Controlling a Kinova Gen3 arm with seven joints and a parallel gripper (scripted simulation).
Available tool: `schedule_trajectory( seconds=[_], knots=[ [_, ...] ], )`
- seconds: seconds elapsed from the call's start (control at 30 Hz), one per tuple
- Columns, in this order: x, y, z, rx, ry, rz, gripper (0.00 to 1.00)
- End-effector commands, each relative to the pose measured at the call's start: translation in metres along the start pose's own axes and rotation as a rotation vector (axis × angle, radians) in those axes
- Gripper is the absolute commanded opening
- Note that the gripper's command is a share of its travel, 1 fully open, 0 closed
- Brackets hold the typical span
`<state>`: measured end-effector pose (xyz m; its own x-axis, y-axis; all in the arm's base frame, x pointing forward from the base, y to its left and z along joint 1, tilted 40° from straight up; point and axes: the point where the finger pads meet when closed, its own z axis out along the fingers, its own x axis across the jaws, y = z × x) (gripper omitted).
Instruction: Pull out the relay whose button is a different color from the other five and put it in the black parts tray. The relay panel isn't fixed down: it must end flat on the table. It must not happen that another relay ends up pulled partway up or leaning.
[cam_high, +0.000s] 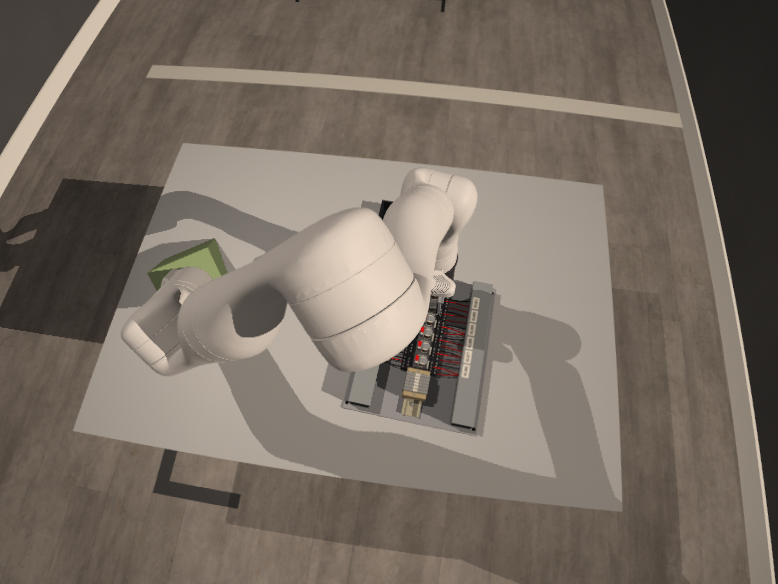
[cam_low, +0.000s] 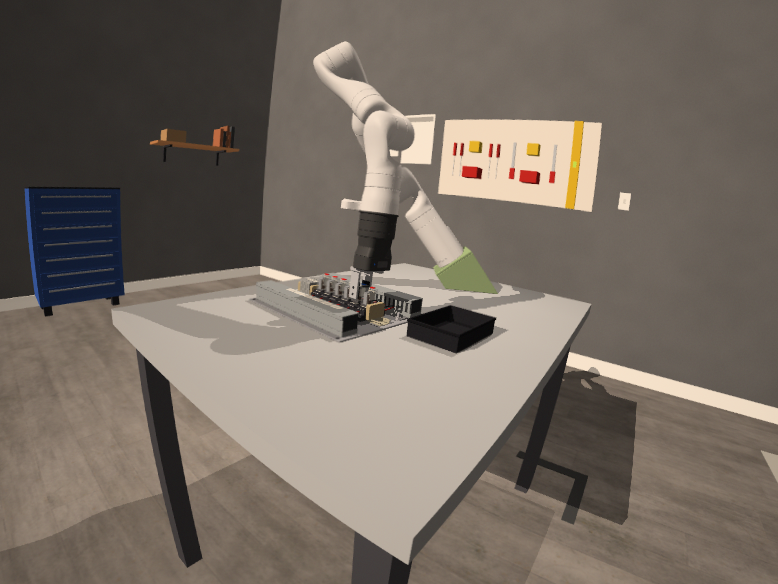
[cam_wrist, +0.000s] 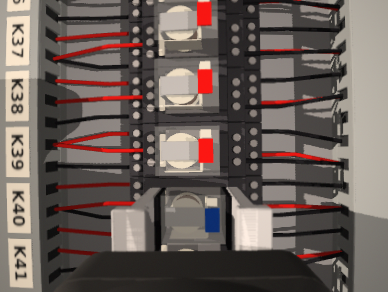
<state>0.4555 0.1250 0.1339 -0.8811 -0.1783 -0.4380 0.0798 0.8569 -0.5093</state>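
Here the blue-buttoned relay (cam_wrist: 192, 220) sits in the relay panel (cam_low: 295, 300), clamped between the hand (cam_wrist: 191, 222)'s half-closed fingers; three red-buttoned relays (cam_wrist: 186, 151) show beyond it. One black parts tray (cam_low: 449, 328) rests beside the panel on the grey tabletop (cam_low: 326, 402), in a dark-walled room with one blue drawer cabinet (cam_low: 74, 243).

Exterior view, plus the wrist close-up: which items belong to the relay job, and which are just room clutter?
In the job:
- blue-button relay, clamped in the end effector
- relay panel, on the table
- black parts tray, beside the panel

Lying about:
- blue drawer cabinet
- wall shelf
- wall board
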Motion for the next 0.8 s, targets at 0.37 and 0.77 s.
schedule_trajectory(
  seconds=[0.37, 0.77],
  knots=[
    [0.0002, 0.0005, -0.0007, -0.001, -0.02, 0.0, 0.0],
    [0.0009, 0.0005, -0.0009, -0.001, -0.044, 0.0, 0.0]
  ],
)
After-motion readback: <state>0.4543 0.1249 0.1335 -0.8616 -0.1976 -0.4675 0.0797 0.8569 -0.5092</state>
